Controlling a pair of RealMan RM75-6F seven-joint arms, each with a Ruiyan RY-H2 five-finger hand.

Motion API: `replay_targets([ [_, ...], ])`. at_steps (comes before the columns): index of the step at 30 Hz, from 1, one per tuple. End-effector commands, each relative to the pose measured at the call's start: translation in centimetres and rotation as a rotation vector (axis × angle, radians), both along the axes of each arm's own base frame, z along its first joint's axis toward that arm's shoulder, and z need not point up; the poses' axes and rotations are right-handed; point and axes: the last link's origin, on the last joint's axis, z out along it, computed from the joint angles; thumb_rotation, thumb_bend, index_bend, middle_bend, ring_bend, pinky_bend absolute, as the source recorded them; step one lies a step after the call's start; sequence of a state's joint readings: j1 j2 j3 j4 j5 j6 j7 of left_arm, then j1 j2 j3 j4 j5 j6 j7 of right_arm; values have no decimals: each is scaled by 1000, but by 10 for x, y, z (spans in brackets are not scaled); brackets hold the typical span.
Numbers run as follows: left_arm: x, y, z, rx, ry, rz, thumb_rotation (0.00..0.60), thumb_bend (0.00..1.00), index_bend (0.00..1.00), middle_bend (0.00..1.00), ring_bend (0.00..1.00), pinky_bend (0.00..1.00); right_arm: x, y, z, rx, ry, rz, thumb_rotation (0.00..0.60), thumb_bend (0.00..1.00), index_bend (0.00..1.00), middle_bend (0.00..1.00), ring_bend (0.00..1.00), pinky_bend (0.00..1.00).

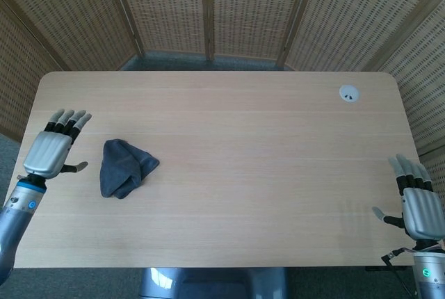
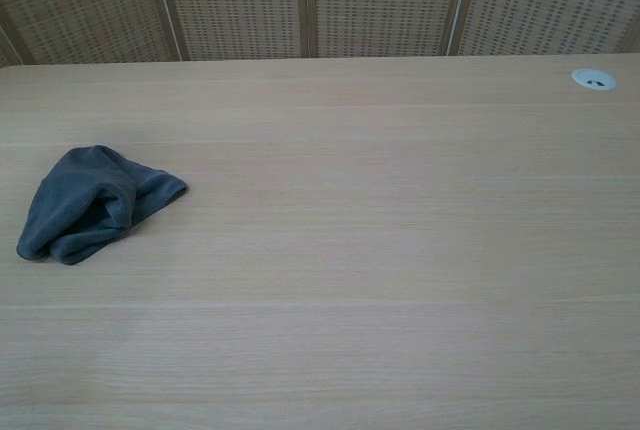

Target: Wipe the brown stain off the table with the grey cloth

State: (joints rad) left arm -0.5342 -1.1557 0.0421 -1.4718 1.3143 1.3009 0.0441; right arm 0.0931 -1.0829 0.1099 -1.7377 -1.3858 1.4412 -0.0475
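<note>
The grey cloth (image 1: 124, 168) lies crumpled on the left part of the table; the chest view shows the cloth (image 2: 92, 202) too. My left hand (image 1: 52, 149) hovers open, fingers spread, to the left of the cloth and apart from it. Open as well, my right hand (image 1: 416, 203) stays at the table's front right corner, holding nothing. Neither hand appears in the chest view. No brown stain can be made out on the wood in either view.
A white round cable grommet (image 1: 349, 92) sits in the table (image 1: 264, 146) at the back right. Woven wicker screens (image 1: 208, 7) stand behind the table.
</note>
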Motion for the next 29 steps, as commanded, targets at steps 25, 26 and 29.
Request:
replay_targets([
  [25, -56, -116, 15, 154, -227, 81, 600, 18, 0, 0, 0, 0, 0, -4, -1, -39, 69, -7, 600, 0, 0, 0, 0, 0],
  [26, -56, -117, 16, 149, -227, 89, 600, 18, 0, 0, 0, 0, 0, -5, -2, -40, 73, -5, 600, 0, 0, 0, 0, 0],
  [29, -54, -119, 15, 122, -220, 115, 600, 19, 0, 0, 0, 0, 1, -4, -6, -49, 93, 6, 600, 0, 0, 0, 0, 0],
])
